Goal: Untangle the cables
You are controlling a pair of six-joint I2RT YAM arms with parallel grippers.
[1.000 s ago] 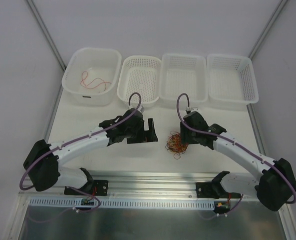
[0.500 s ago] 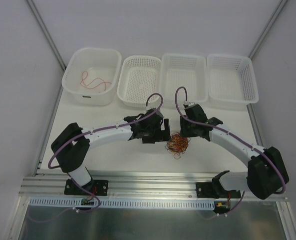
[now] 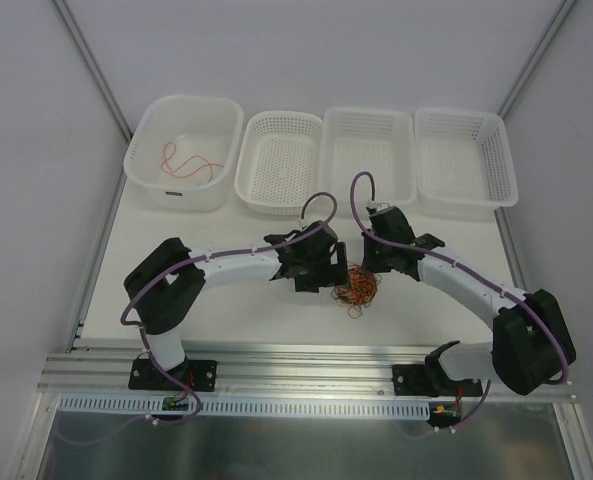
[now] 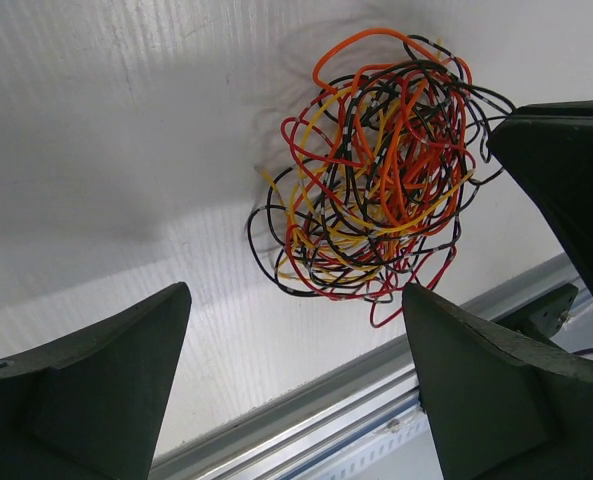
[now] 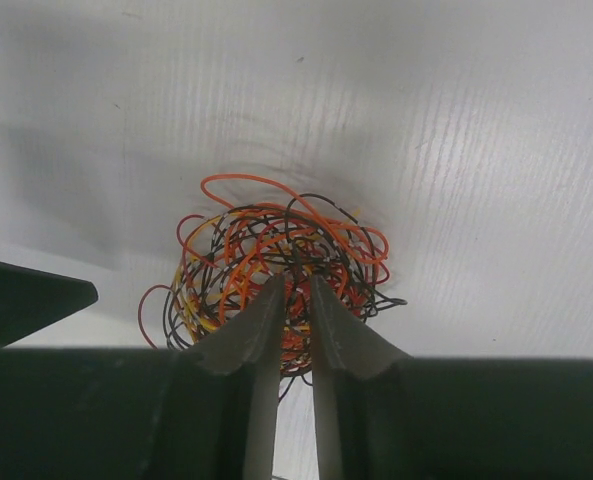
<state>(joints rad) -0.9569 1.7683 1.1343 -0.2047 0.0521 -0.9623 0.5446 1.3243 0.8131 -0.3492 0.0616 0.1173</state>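
The cables [image 3: 356, 287] lie as one small tangle of red, orange, yellow and black wires on the white table between my two grippers. My left gripper [image 3: 323, 272] sits just left of the tangle, open wide; in its wrist view [image 4: 294, 292] the tangle [image 4: 376, 170] lies beyond the fingertips, apart from them. My right gripper [image 3: 370, 263] comes in from the right. In the right wrist view its fingers [image 5: 296, 283] are nearly closed, their tips pushed into the tangle [image 5: 266, 250] with strands between them.
A white tub [image 3: 151, 170] at the back left holds one loose red wire [image 3: 189, 161]. Three white mesh baskets [image 3: 279, 160] [image 3: 368, 155] [image 3: 466, 155] stand in a row to its right. An aluminium rail [image 3: 306, 365] runs along the near table edge.
My left arm has swung right, bringing its open gripper up beside the tangle. My right gripper has moved slightly left onto the tangle.
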